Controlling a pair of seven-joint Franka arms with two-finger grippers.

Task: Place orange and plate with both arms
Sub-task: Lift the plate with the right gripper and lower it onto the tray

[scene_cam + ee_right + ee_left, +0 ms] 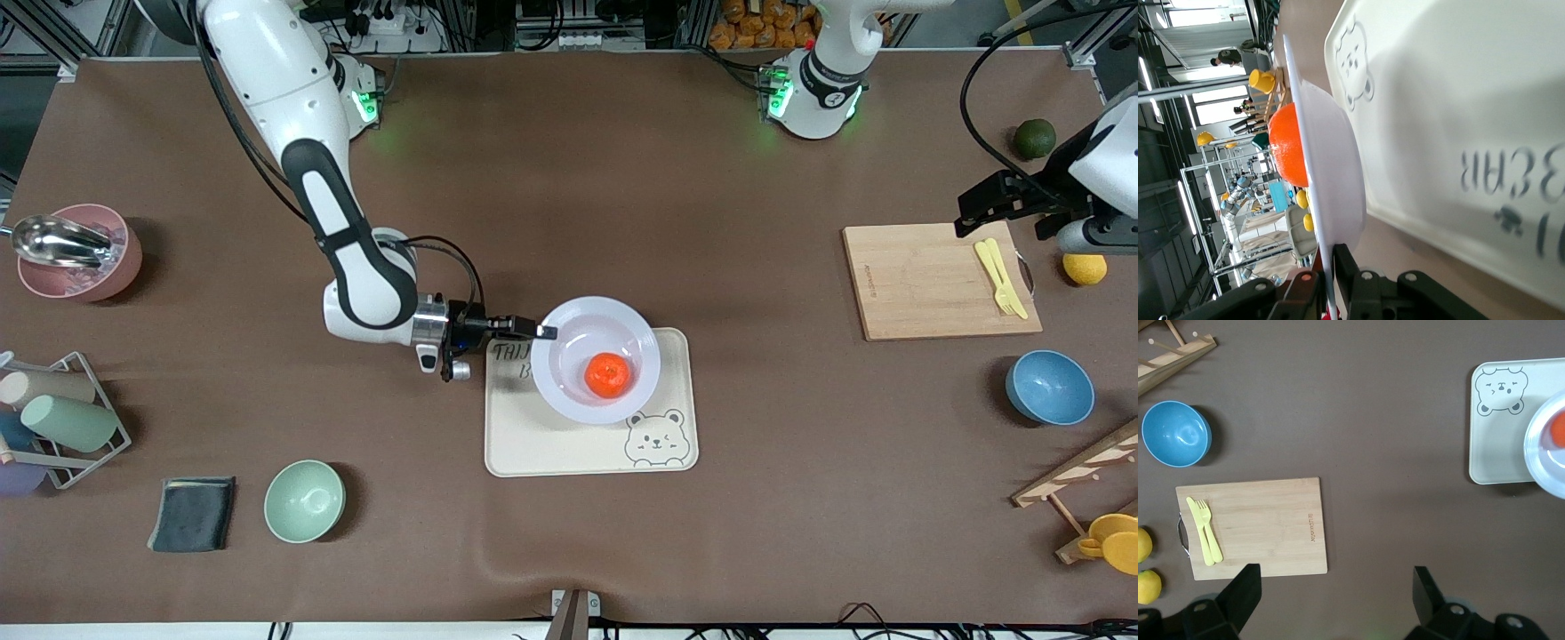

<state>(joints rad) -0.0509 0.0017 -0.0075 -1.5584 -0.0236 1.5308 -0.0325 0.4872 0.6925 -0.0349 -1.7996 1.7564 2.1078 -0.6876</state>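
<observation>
The white plate (622,313) is over the cream bear tray (551,444) at the table's middle, with the orange (608,374) in its shallow centre. My right gripper (544,332) is shut on the plate's rim, on the side toward the right arm's end. In the right wrist view the fingers (1346,263) pinch the thin rim of the plate (1331,193), the orange (1286,145) shows above it and the tray (1458,100) lies beneath. I cannot tell whether the plate touches the tray. My left gripper (978,213) is open and empty (1336,577), up over the cutting board's corner.
A wooden cutting board (925,284) with yellow cutlery (1000,277), a blue bowl (1049,388), a lemon (1085,268) and a dark green fruit (1035,138) are at the left arm's end. A pale green bowl (304,500), dark cloth (192,514), cup rack (62,418) and pink bowl (84,253) are at the right arm's end.
</observation>
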